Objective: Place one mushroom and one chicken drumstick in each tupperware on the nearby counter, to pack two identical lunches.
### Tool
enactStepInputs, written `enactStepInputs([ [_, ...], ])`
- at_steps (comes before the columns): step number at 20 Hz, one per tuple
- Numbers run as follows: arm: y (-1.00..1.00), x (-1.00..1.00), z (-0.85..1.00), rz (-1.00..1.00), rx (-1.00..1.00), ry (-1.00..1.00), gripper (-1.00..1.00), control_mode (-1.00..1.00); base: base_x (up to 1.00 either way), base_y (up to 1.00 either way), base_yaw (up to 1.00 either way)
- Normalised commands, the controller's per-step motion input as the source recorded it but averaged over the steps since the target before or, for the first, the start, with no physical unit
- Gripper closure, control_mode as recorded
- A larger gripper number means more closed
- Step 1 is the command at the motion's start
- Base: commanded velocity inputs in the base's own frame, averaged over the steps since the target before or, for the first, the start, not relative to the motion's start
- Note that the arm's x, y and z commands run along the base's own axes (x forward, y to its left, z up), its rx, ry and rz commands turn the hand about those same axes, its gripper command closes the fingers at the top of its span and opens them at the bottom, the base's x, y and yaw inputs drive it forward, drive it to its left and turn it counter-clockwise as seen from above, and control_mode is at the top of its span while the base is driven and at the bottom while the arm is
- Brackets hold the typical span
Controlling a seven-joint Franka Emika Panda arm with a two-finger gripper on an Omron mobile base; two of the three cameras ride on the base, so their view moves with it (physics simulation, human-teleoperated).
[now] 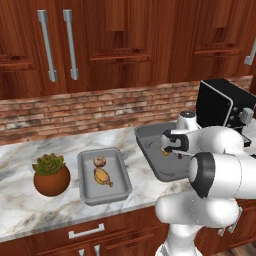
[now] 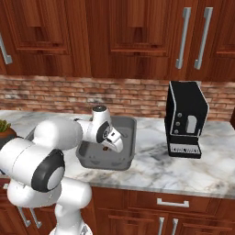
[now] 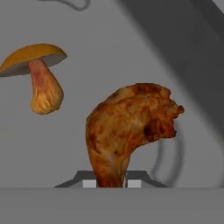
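Note:
My gripper [image 3: 111, 181] is shut on the thin end of a browned chicken drumstick [image 3: 127, 127], which hangs just over the floor of the wider grey tupperware [image 3: 109, 43]. A mushroom [image 3: 39, 78] with an orange cap lies on that floor, beside the drumstick. From the base, the gripper [image 1: 167, 150] reaches down into this deeper tupperware [image 1: 145, 131], and the same tupperware [image 2: 131, 147] shows around the gripper [image 2: 108, 148] from the other side. To the left, the small shallow tupperware [image 1: 86, 187] holds a mushroom [image 1: 99, 162] and a drumstick [image 1: 102, 177].
A round brown plant pot [image 1: 51, 177] with a succulent stands left of the small tray on the marble counter [image 1: 30, 210]. A black coffee machine [image 2: 185, 119] stands right of the deep tray. Brick backsplash and wood wall cabinets rise behind.

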Motion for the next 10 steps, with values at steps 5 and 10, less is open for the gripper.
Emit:
enactStepInputs([
  [5,-0.03,0.34,-0.29,-0.02,-0.01,-0.01,1.0,-1.0,0.0,0.0,0.0],
  [10,0.0,0.3,-0.36,-0.02,-0.02,-0.03,1.0,-1.0,0.0,0.0,0.0],
])
